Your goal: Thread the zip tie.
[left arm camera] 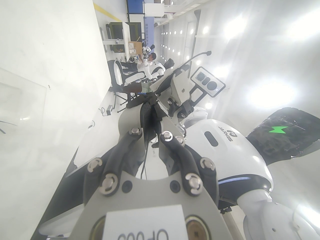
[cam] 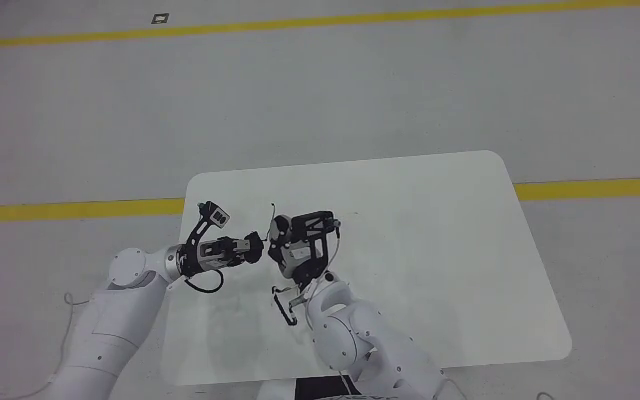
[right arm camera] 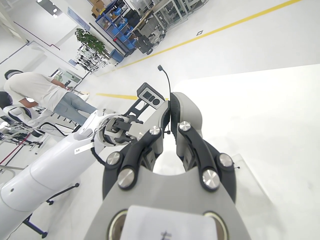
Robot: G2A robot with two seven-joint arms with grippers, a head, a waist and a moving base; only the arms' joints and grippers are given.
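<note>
Right gripper [right arm camera: 170, 101] — pinching zip tie [right arm camera: 167, 80] | head end juts beyond it

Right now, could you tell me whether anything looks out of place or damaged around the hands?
Nothing stands out. The right hand is shut on the zip tie, whose head end sticks out past it with a gentle bend, close to the left hand above the table.
</note>
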